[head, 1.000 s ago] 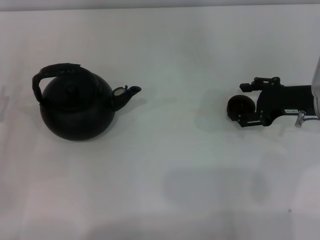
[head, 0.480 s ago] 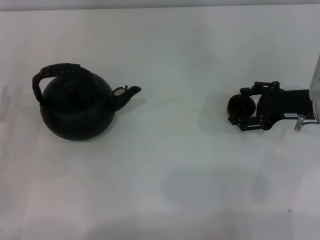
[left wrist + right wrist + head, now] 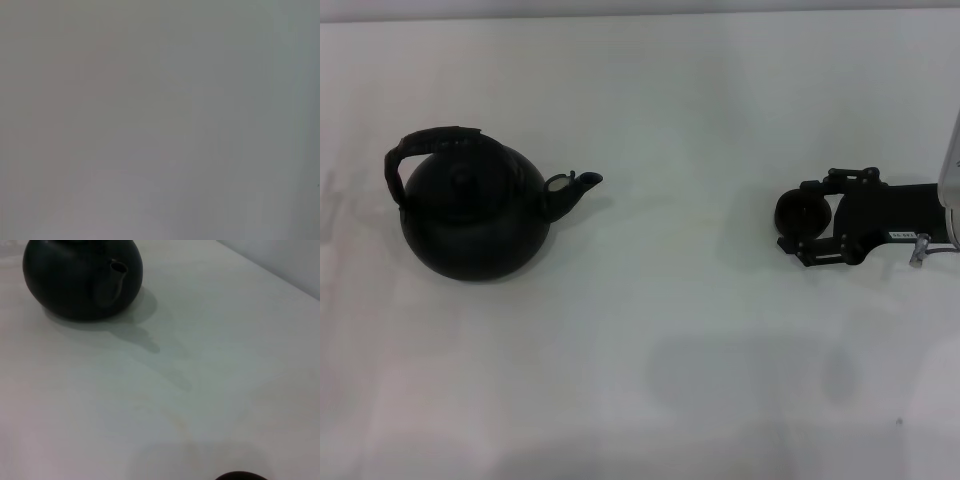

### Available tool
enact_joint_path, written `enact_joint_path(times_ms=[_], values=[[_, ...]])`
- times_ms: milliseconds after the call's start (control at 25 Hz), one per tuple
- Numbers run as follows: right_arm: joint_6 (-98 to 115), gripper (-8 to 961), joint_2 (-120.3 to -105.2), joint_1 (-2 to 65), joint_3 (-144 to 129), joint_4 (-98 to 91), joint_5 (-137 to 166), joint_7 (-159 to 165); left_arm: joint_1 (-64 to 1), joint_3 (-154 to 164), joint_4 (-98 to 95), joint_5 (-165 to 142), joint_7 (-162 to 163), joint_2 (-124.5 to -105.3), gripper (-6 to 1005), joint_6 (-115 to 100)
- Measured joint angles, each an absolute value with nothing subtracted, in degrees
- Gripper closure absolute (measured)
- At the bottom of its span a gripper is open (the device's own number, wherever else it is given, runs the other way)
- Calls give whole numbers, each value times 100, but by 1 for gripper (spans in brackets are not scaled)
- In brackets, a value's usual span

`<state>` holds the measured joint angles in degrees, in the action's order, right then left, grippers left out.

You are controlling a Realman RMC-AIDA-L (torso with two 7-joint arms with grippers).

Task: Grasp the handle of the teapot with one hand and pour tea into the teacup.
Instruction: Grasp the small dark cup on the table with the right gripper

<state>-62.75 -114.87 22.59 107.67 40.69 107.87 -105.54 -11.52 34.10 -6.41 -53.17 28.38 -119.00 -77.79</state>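
Right gripper (image 3: 804, 226): fingers straddle the teacup (image 3: 801, 211); we cannot tell whether they grip it.
Teapot (image 3: 472, 214): we judge it heavy, rigid.
Handle (image 3: 428, 144): rough arched bail, our hold.

plain white table (image 3: 670, 120), soft even light

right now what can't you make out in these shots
- Left pincer: in no view; the left wrist view shows only flat grey.
- Teacup: in the head view the right pincer hides one side; whether it is gripped, and what is inside it, cannot be told. In the right wrist view the frame edge cuts off all but its rim.
- Teapot: handle and lid cut off by the right wrist view's edge.
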Motion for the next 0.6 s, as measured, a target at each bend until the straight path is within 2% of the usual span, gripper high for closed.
enact_joint_path(times_ms=[320, 520, 600], values=[[-6269, 111, -11496, 2258, 10699, 4068, 10759, -10556, -1141, 3410, -641, -5317, 2838, -11900, 288, -7780], [-6261, 219, -11496, 2278, 10700, 4024, 10742, -10556, -1140, 3410, -641, -5317, 2838, -11900, 288, -7792], [-6300, 219, -11497, 2270, 10722, 4034, 10734, -10555, -1128, 3410, -641, -5317, 2839, -11900, 288, -7796]])
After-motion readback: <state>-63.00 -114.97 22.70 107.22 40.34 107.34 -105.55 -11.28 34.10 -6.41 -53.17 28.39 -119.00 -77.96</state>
